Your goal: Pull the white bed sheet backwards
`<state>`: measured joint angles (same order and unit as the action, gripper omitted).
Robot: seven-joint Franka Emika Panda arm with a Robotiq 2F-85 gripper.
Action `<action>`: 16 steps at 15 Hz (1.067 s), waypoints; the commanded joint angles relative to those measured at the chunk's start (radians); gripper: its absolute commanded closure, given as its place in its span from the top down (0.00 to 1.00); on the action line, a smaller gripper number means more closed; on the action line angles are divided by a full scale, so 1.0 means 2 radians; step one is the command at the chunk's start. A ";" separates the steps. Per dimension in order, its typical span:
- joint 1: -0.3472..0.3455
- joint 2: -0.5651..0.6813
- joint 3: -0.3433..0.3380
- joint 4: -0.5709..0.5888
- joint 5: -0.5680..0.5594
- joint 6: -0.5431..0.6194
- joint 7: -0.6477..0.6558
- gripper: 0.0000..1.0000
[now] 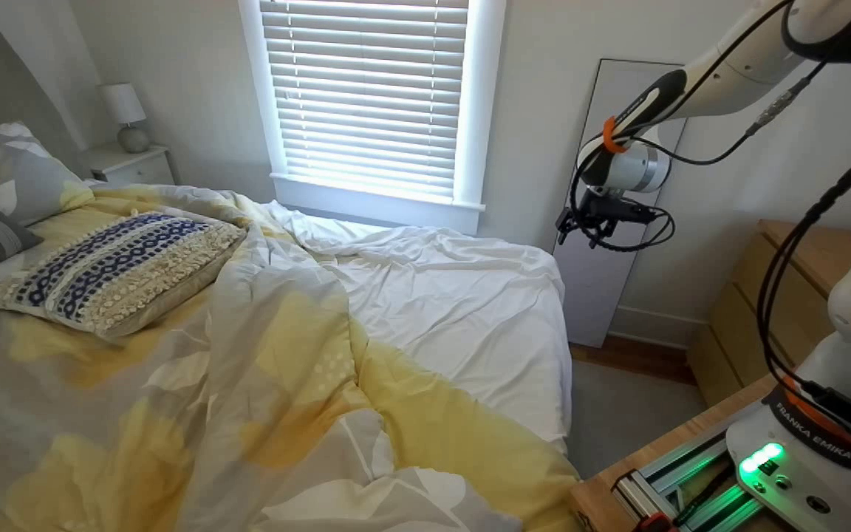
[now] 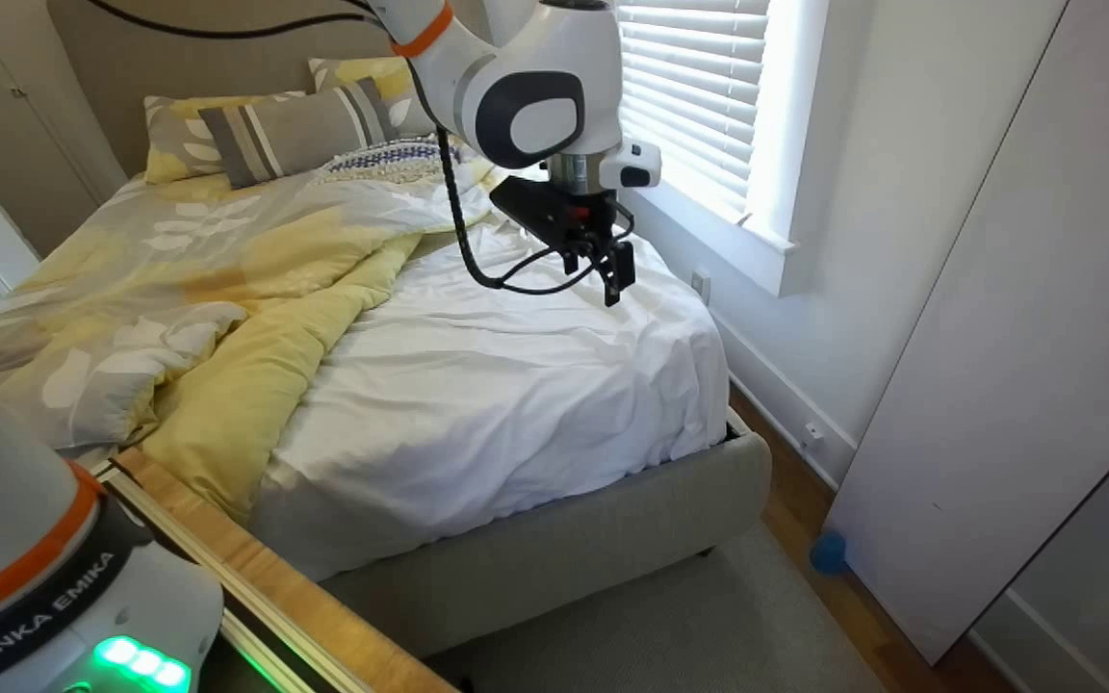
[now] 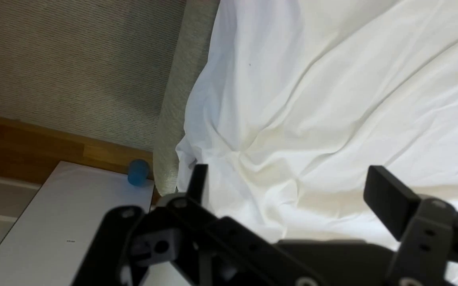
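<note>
One white bed sheet (image 2: 497,385) lies well below the end effector (image 3: 288,174).

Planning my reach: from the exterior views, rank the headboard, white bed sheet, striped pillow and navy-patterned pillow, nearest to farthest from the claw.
1. White bed sheet: beneath the claw.
2. Navy-patterned pillow: well beyond the sheet.
3. Striped pillow: past that pillow.
4. Headboard: behind both pillows.

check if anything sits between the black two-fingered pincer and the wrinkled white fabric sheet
Nothing visible stands between them: in the wrist view, the open pincer points at an exposed part of the sheet. The yellow-and-grey floral blanket lies over another part, probably outside a straight approach.
</note>
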<state>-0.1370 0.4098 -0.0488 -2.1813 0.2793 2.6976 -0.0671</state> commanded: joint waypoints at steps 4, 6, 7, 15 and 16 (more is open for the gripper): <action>-0.013 0.021 0.012 0.018 -0.004 0.002 0.001 1.00; -0.013 0.021 0.013 0.019 -0.003 0.002 0.000 1.00; -0.018 0.027 0.018 0.024 0.003 0.001 -0.006 1.00; -0.062 0.104 0.071 0.082 0.034 0.034 -0.047 1.00; -0.069 0.115 0.076 0.092 0.036 0.038 -0.052 1.00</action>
<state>-0.2329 0.5624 0.0621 -2.0611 0.3196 2.7338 -0.1242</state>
